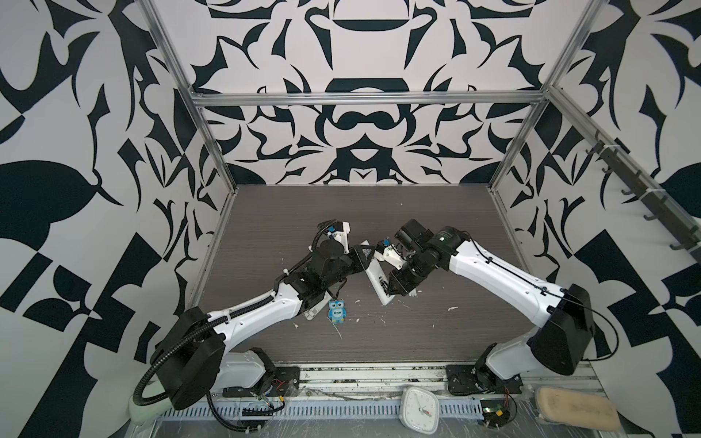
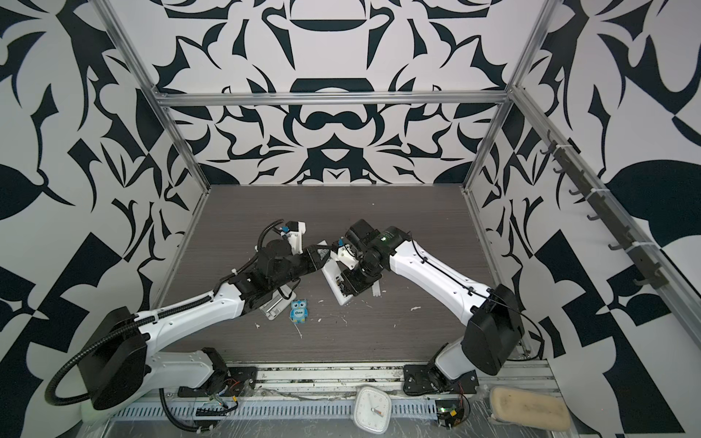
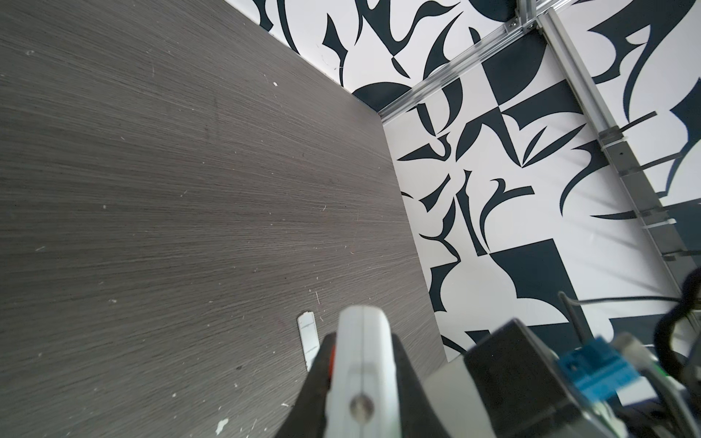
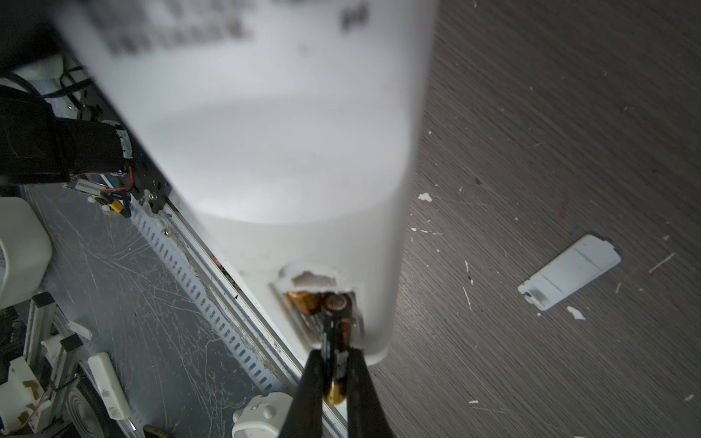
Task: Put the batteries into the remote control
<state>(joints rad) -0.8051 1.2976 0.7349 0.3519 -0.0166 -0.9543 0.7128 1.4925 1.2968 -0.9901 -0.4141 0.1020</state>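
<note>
The white remote control point(image 1: 375, 275) is held tilted above the table's middle, plain back up, in both top views point(image 2: 333, 278). My left gripper point(image 3: 362, 341) is shut on its far end, one black finger point(image 3: 322, 366) on each side of the white edge point(image 3: 362, 364). My right gripper point(image 4: 335, 356) is shut on a dark battery point(image 4: 335, 337) with a gold end. That battery's tip sits in the open compartment at the remote's near end point(image 4: 284, 170). A second battery point(image 4: 303, 301) lies inside the compartment beside it.
The loose white battery cover point(image 4: 569, 273) lies flat on the dark table point(image 3: 151, 189) next to the remote. A small blue owl figure point(image 1: 337, 311) and a grey-white tray point(image 2: 275, 305) sit under my left arm. A white clock point(image 1: 419, 409) lies on the front rail.
</note>
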